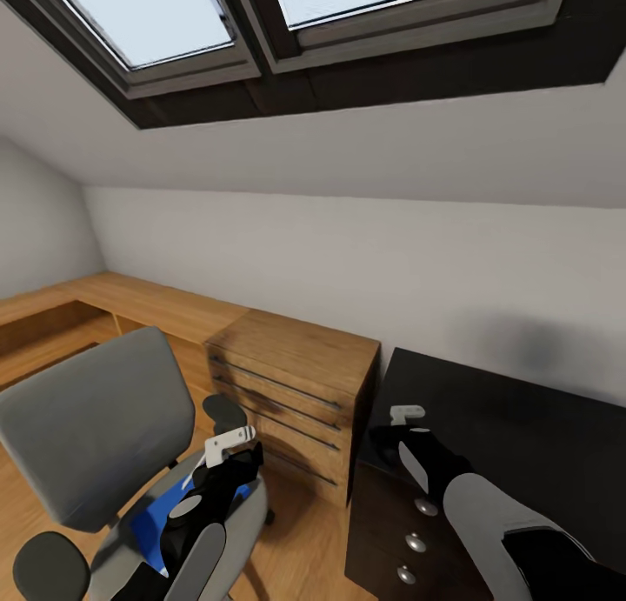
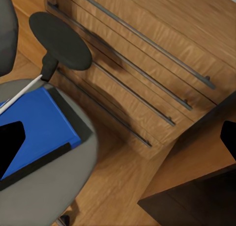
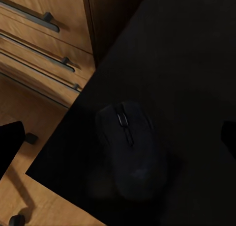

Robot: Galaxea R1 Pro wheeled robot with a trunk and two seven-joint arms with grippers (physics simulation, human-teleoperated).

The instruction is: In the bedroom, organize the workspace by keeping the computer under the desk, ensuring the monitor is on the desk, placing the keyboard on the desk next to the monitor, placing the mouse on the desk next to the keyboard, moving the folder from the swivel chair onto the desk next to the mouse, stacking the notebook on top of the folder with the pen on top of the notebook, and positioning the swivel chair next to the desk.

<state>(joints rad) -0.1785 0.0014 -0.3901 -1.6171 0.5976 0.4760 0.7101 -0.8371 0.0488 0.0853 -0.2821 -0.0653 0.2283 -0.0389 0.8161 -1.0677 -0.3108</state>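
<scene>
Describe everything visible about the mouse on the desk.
The mouse is matte black with a scroll wheel between its two buttons and a rounded back. It lies flat and upright on the black desk, near the corner beside the wooden cabinet. Nothing but the desk touches it; the right gripper hovers above, open.

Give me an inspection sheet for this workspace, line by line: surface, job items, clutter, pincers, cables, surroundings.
Surface: black desk, corner bare apart from a mouse.
Job's things: blue folder lies flat on the grey swivel chair seat; black mouse sits on the desk near its corner.
Clutter: nothing seen.
Grippers: left pincer open above the folder; right pincer open over the desk's corner, above the mouse.
Cables: nothing seen.
Surroundings: wooden cabinet with bar handles between chair and desk; desk drawers with silver knobs; wood floor; skylights overhead.
</scene>
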